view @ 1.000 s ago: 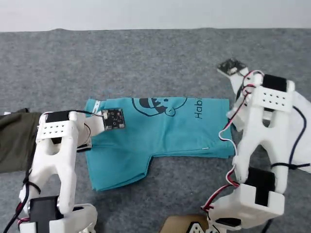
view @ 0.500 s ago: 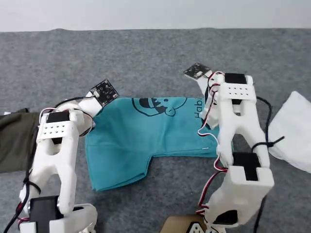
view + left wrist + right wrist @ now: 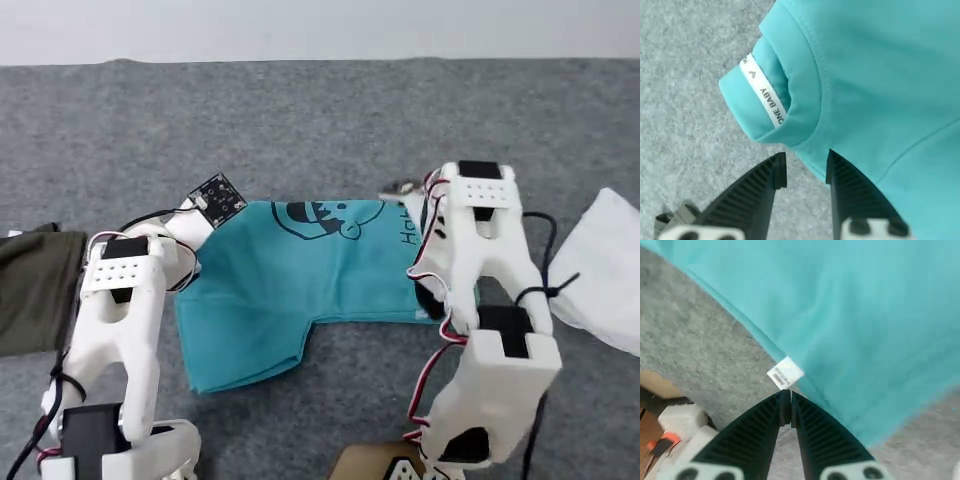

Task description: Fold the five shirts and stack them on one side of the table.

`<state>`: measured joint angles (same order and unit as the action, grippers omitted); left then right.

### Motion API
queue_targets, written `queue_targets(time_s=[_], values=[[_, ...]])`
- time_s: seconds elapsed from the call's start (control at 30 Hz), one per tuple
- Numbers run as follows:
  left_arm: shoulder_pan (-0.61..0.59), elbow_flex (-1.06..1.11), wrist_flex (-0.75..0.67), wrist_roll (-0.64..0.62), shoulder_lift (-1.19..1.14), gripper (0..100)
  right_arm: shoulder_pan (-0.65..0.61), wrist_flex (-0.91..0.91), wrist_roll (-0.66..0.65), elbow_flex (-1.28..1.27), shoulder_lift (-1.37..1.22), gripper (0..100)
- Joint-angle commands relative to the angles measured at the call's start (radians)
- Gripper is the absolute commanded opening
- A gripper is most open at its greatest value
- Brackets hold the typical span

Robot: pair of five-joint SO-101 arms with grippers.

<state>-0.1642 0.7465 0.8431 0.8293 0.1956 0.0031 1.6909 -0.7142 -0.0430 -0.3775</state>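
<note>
Your right arm [image 3: 480,235] has swung in over the right end of the shirt [image 3: 290,285] mid-table, where the right gripper [image 3: 789,396] is closed tight by the tag [image 3: 785,374] and the left gripper [image 3: 806,162] has its jaws apart at the collar [image 3: 790,100], so I think you next grab both ends to fold.

Three shirts are counted on one table [image 3: 300,110]: one teal shirt [image 3: 290,285], one green shirt [image 3: 30,290] and one white shirt [image 3: 605,260]. Two arms are seen, a left arm [image 3: 120,310] and a right arm [image 3: 485,250]. Two grippers are counted as well, the left gripper [image 3: 806,158] and the right gripper [image 3: 789,395]. Two small white tags are found on the teal shirt, one neck tag [image 3: 762,92] and one side tag [image 3: 785,375]. One brown thing [image 3: 372,463] is seen at the near edge.
</note>
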Motion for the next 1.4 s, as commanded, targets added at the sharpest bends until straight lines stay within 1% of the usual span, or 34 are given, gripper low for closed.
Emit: queue_targets(time_s=[0.0,0.1,0.23,0.37,0.57,0.8,1.0,1.13,1.27,1.37], values=[[0.012,-0.007,-0.017,-0.011,0.029,14,-0.005,-0.005,0.006,0.003,-0.012,0.9],[0.012,-0.007,-0.018,-0.011,0.029,14,-0.013,0.005,0.005,0.006,0.013,0.9],[0.012,-0.007,-0.015,-0.011,0.029,14,-0.031,0.045,0.002,0.060,0.127,0.9],[0.025,-0.007,-0.017,-0.011,0.029,14,-0.024,0.027,0.000,0.117,0.193,0.9],[0.040,-0.007,-0.014,-0.011,0.029,14,0.053,-0.059,0.000,0.120,0.120,0.9],[0.037,-0.005,-0.012,-0.011,0.029,14,0.170,-0.035,0.000,0.118,-0.047,0.9],[0.043,-0.005,-0.012,-0.011,0.029,14,0.150,0.050,0.000,0.124,-0.051,0.9],[0.044,-0.005,-0.012,-0.012,0.029,14,0.130,0.090,0.002,0.201,-0.002,0.9],[0.044,-0.005,-0.012,-0.012,0.029,14,0.085,0.070,0.000,0.236,0.081,0.9],[0.046,-0.005,-0.012,-0.012,0.029,14,0.070,0.053,0.000,0.210,0.051,0.9]])
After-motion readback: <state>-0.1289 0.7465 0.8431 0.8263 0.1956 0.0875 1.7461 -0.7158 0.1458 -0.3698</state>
